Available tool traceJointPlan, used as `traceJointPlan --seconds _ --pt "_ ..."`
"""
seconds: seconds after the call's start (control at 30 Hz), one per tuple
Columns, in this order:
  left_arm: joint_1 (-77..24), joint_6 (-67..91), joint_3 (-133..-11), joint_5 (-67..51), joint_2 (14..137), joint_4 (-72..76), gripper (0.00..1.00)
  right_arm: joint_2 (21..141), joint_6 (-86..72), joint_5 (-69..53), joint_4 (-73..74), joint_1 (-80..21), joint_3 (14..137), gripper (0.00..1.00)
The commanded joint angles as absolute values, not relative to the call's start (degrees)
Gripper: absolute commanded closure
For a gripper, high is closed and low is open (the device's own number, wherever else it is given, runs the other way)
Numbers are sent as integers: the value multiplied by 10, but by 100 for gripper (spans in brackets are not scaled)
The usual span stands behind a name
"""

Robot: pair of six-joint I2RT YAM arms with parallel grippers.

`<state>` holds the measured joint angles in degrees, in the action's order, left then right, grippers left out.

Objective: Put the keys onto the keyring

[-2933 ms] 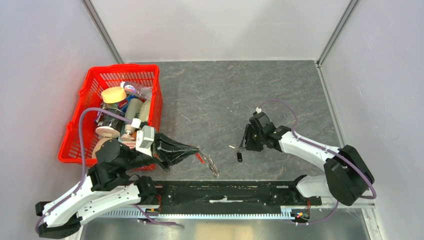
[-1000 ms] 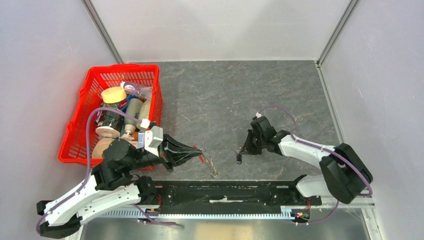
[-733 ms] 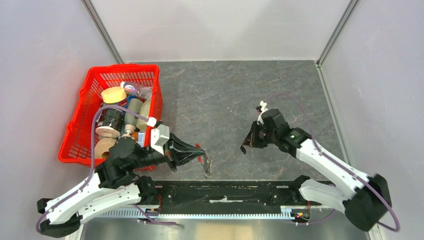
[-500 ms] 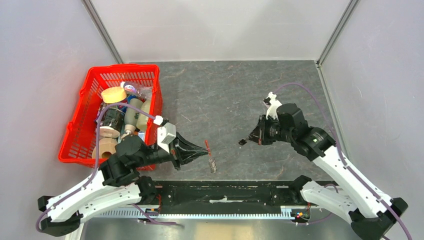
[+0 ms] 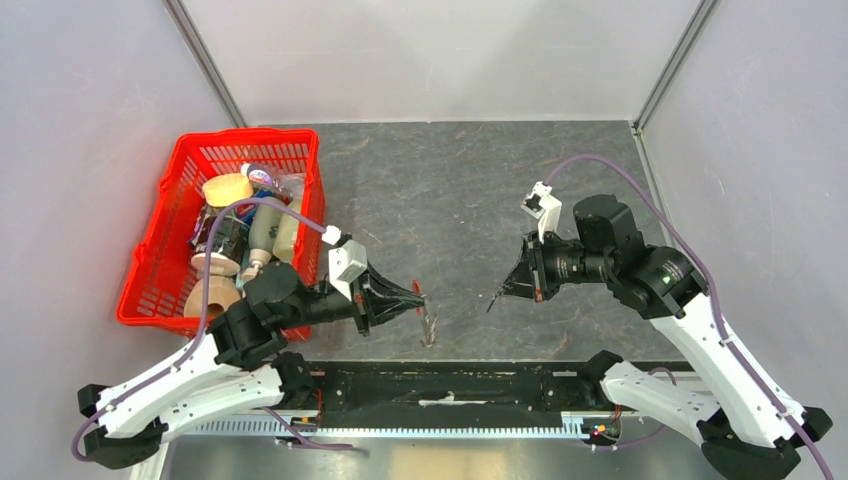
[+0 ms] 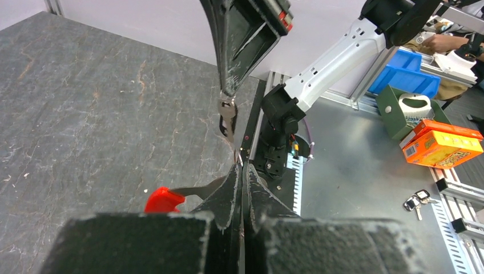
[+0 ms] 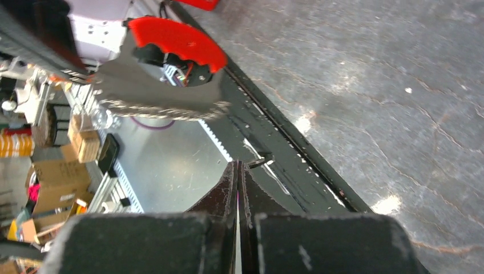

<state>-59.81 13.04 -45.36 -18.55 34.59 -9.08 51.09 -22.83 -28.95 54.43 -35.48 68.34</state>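
My right arm has come up off the worktop [image 5: 450, 190] since a few seconds back. The keys [image 5: 494, 299], which lay on the stone then, now hang from my right gripper [image 5: 511, 287], and the left gripper [image 5: 411, 300] has swung its load round to face them. The right jaws are pinched shut on the keys, with the little silver blade dangling below the tips in the left wrist view; I can't make out the fob. The left jaws are closed tight on the keyring [image 5: 428, 325], its red strip [image 5: 416, 287] sticking out to one side and the grey loop hanging past the tips. The two pieces are held apart, facing each other over the near middle of the worktop.

I read this as the line-up before threading. Next I'd have to bring the key's eye onto the loop, a fine job if either piece swings, so a slow approach and steady wrists.

Underneath is dark grey veined stone, boxed in by pale walls [image 5: 430, 60]. A red basket [image 5: 255, 135] packed with bottles [image 5: 262, 228] sits at the far left.
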Motion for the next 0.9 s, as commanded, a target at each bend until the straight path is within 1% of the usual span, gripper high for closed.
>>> traceJointPlan --seconds 0.0,0.2,0.43,0.6,0.87 --pt "-597 124 -479 -182 353 -56 98 525 -187 -383 556 -361 737 100" --pt "-598 115 -474 -165 360 -47 98 558 -198 -419 536 -375 772 100" --pt "-597 107 -464 -161 363 -34 98 607 -210 -474 502 -423 801 100" --pt "-598 89 -467 -160 367 -38 98 642 -205 -476 498 -463 839 100" --pt "-598 85 -454 -168 345 -23 98 702 -220 -475 502 -479 908 100"
